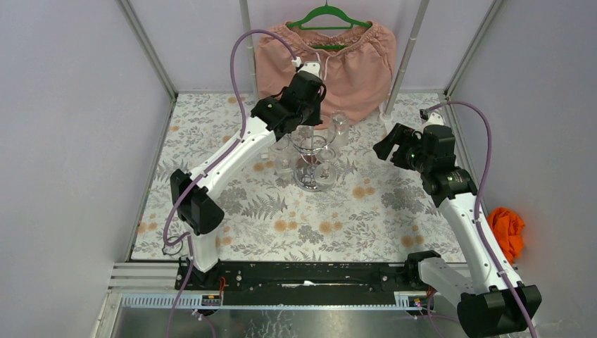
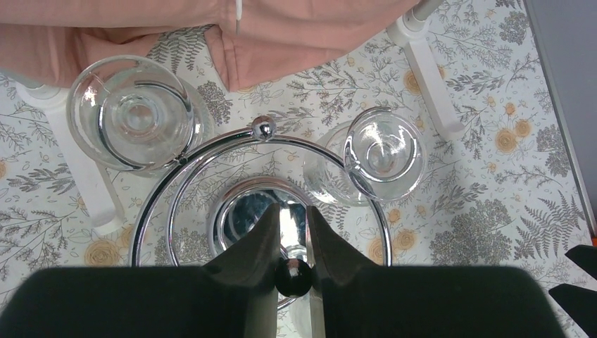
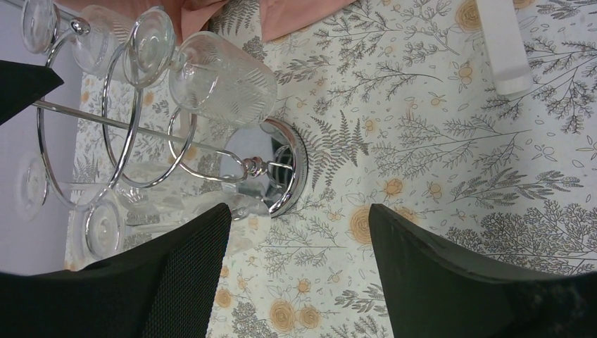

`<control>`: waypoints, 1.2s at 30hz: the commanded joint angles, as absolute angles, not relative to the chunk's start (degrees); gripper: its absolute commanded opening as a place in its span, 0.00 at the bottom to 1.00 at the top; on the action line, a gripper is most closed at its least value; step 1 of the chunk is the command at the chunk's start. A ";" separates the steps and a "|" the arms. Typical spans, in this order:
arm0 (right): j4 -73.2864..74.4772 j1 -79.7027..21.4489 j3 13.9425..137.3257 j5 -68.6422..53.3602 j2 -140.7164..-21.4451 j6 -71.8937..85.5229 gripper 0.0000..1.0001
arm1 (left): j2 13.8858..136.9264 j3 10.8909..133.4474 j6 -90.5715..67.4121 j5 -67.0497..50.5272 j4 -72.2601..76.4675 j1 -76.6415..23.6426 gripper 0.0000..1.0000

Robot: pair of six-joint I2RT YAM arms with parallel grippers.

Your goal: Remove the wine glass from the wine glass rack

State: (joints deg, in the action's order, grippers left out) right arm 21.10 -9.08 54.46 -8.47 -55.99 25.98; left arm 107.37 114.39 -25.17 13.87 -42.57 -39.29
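- Left pincer sits right above the rack, jaws drawn almost together. Only a sliver of gap shows, with something shiny in it. It could be a stem or the rack's post, so I can't say whether it has a grip.
- Wine glass hangs upside down, its foot caught in a curled wire arm just to the right of that pincer. A second glass hangs from the loop on the left.
- My read on handling: thin, clear glass, so light and stiff but slick and quick to crack. The stem just under the foot looks the safest place to hold. It should slide out along the open end of the wire rather than being pulled straight down.
- Rack is all chrome, its round mirror base standing on the flowered surface. A snagged foot could well drag it or tip it.
- Right pincer is spread wide and holds nothing, off to the side of the rack.
- Behind the rack, pink shorts hang on a green hanger.
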 commanded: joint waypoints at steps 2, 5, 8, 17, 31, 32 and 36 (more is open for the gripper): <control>19.42 -9.49 55.11 -10.09 -55.51 26.85 0.80 | 102.97 111.49 -28.44 12.75 -35.13 -39.75 0.00; 19.39 -9.49 54.87 -10.41 -55.16 27.22 0.80 | 102.03 109.21 -29.19 13.47 -35.48 -39.85 0.00; 19.43 -9.49 54.84 -10.63 -54.81 27.54 0.80 | 100.79 107.04 -29.89 14.02 -35.96 -40.06 0.01; 18.46 -9.49 54.19 -13.02 -55.01 29.18 0.80 | 99.03 104.25 -29.06 15.16 -36.62 -40.25 0.19; 18.51 -9.49 53.88 -13.26 -54.93 29.27 0.80 | 102.75 107.67 -26.37 14.90 -36.18 -40.25 0.37; 18.34 -9.49 53.80 -13.25 -54.93 29.31 0.80 | 102.92 107.67 -26.32 14.90 -36.19 -40.24 0.38; 18.32 -9.49 53.70 -13.27 -55.10 29.19 0.82 | 102.75 107.46 -26.32 14.75 -36.16 -40.33 0.46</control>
